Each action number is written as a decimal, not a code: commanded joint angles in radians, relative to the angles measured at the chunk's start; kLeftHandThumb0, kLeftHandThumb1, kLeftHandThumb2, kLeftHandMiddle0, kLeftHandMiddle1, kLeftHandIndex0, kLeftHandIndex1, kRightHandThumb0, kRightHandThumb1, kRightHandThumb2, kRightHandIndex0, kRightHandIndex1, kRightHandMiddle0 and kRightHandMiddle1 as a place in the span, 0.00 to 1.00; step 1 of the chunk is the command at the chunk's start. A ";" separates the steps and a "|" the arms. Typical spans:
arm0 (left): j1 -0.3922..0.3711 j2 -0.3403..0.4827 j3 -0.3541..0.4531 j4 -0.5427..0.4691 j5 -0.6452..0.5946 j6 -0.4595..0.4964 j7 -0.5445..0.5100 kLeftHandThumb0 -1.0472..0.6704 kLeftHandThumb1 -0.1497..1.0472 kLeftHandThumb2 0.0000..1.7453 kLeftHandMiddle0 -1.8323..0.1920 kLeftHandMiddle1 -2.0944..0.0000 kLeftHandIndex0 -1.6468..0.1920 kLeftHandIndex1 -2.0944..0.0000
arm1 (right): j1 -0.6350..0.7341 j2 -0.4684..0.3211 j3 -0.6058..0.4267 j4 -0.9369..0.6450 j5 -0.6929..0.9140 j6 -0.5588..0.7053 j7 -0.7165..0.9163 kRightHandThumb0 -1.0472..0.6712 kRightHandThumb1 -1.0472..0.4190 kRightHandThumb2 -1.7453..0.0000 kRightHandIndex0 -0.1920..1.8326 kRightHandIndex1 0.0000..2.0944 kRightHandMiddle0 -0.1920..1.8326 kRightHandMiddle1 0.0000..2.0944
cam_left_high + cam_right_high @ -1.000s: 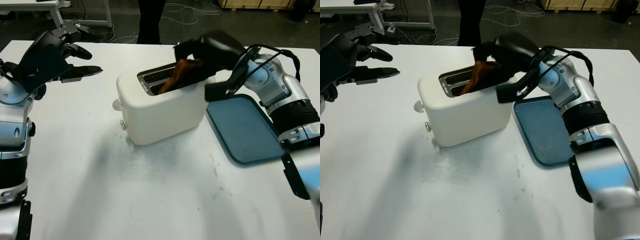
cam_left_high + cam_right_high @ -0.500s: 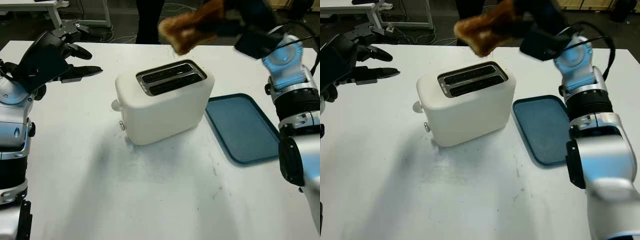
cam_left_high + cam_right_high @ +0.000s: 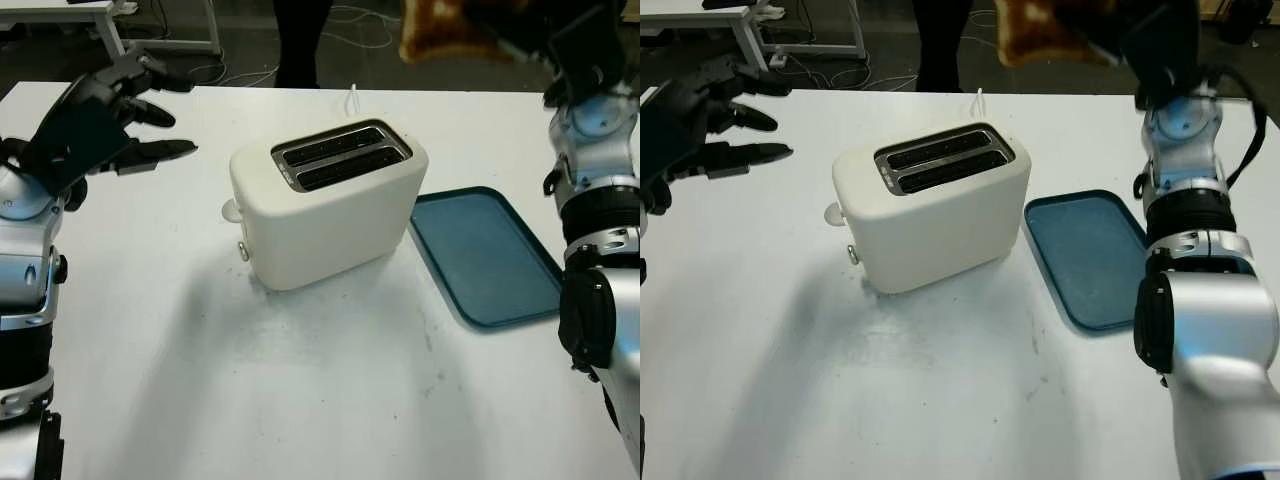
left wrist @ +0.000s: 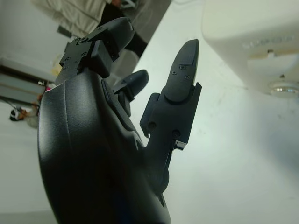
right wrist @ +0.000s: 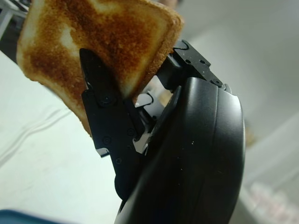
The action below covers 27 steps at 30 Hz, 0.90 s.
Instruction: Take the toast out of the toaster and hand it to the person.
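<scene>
The white toaster (image 3: 325, 200) stands mid-table with both slots showing dark and empty. High above the table's far right, my right hand (image 3: 520, 25) is shut on a browned slice of toast (image 3: 440, 28), which also appears close up as the toast (image 5: 100, 39) pinched between black fingers (image 5: 110, 126). My left hand (image 3: 95, 125) hovers open over the table's far left, level with the toaster, and the left hand (image 4: 121, 135) holds nothing. A person in dark trousers (image 3: 300, 40) stands beyond the far edge of the table.
A blue tray (image 3: 485, 255) lies flat to the right of the toaster. A white cord (image 3: 352, 100) runs off behind the toaster. The white table (image 3: 300, 380) stretches bare toward me. Cables and desk legs (image 3: 200, 45) sit on the dark floor behind.
My right hand has lifted the toast out of the toaster slot, then carried it up and to the right toward the far side. The left hand shifted only slightly.
</scene>
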<state>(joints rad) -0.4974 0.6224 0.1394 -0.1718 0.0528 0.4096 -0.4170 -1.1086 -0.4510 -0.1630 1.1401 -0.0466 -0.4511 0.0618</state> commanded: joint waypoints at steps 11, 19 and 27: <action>0.023 -0.009 0.012 -0.016 -0.014 0.004 0.016 0.46 0.88 0.01 0.85 0.51 0.78 0.66 | 0.040 0.082 -0.061 0.137 0.046 0.148 -0.163 0.74 0.09 0.83 0.43 0.83 0.27 0.83; 0.076 -0.052 0.047 -0.070 -0.031 0.019 0.066 0.45 0.89 0.03 0.86 0.52 0.79 0.67 | 0.039 0.126 -0.090 0.156 0.071 0.211 -0.207 0.70 0.09 0.85 0.43 0.83 0.28 0.83; 0.173 -0.140 0.097 -0.113 -0.100 -0.006 0.105 0.43 0.89 0.07 0.90 0.52 0.83 0.68 | 0.049 0.128 -0.046 0.170 0.021 0.241 -0.265 0.68 0.09 0.90 0.45 0.83 0.33 0.83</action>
<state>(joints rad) -0.3403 0.4919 0.2220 -0.2637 -0.0344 0.4212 -0.3234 -1.0681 -0.3283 -0.2132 1.3037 -0.0186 -0.2205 -0.1953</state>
